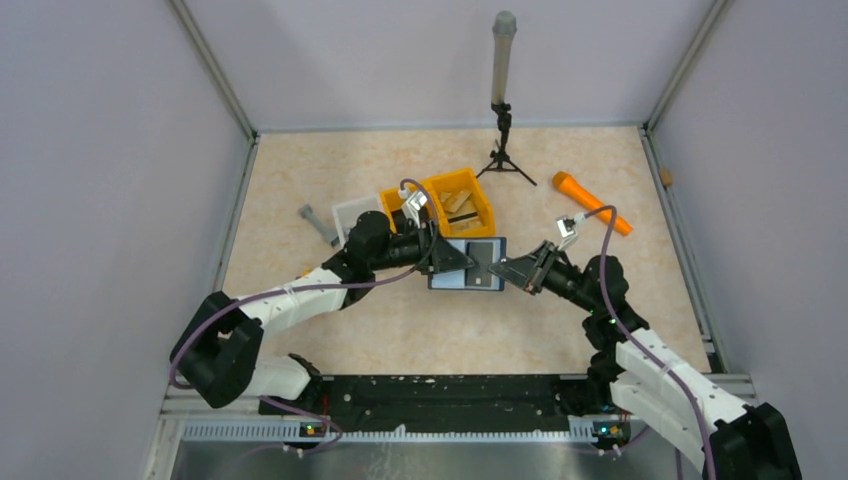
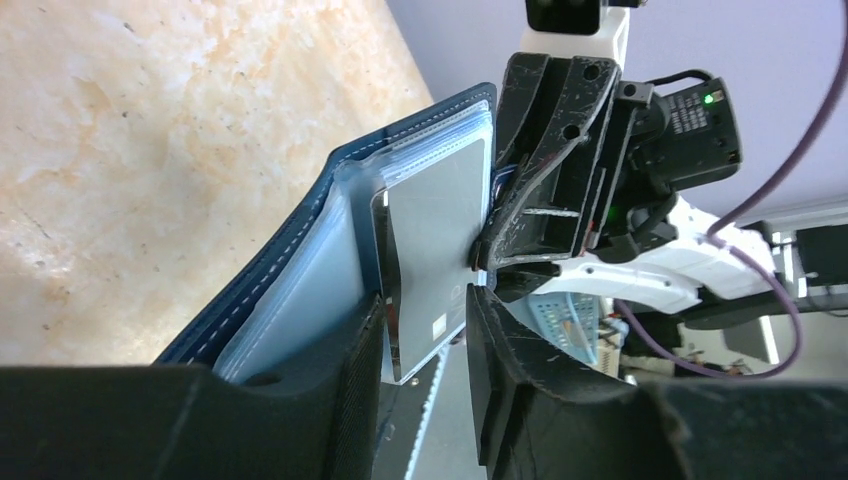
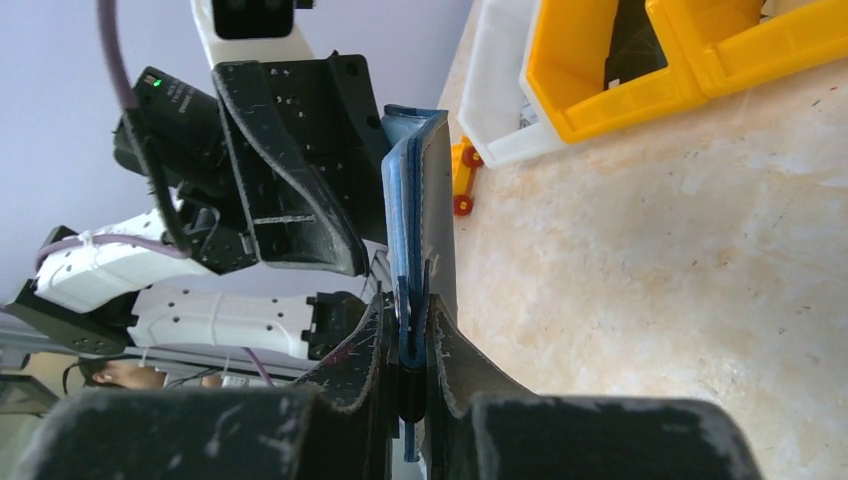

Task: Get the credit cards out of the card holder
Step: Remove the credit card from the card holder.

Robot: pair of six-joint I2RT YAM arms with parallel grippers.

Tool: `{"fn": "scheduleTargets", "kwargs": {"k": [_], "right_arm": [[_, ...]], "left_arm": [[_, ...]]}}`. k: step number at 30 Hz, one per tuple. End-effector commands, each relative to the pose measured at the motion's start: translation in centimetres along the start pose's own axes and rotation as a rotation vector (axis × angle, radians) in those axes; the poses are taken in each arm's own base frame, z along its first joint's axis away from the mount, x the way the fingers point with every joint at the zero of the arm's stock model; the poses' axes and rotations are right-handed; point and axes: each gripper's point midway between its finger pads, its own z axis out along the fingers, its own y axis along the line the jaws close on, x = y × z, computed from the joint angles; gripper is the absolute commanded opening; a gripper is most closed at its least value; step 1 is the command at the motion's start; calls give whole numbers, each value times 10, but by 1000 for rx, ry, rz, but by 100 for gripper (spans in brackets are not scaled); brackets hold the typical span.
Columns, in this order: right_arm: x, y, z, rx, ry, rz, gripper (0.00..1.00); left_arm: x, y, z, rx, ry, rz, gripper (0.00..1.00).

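The right fingers (image 3: 455, 385) were pressed together on the near edge of the card holder (image 3: 420, 200). Its silvery-grey card (image 2: 435, 220) jutted lengthwise between the left fingers (image 2: 345, 400), whose grip was unclear.

One card holder (image 1: 470, 278), one silvery credit card (image 2: 435, 250) showing, two claws (image 1: 452, 258) (image 1: 508, 268).

Soft, even overhead light makes the tabletop (image 1: 560, 330) bright, with only faint, short shadows under the arms. In the wrist views, the left claw (image 2: 425, 330) and right claw (image 3: 410, 340) loom dark and blurred along the bottom edge. The card holder (image 3: 425, 200) is sharp, and the silvery card (image 2: 435, 220) is faintly glossy.
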Motion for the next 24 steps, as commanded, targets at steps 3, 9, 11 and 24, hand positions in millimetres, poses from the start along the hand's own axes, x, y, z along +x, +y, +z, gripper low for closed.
{"fn": "scheduleTargets", "kwargs": {"k": [3,9,11,24], "right_arm": [[0,17,0,-83,8,4,0],[2,17,3,-85,26,16,0],[1,17,3,-83,26,15,0],[-6,26,3,-89,24,-9,0]], "left_arm": [[-12,-45,-12,238,-54,33,30],[-9,-65,-20,332,-38,42,16],[-8,-70,-23,353,-32,47,11],[-7,-67,-44,360,-45,60,0]]}}
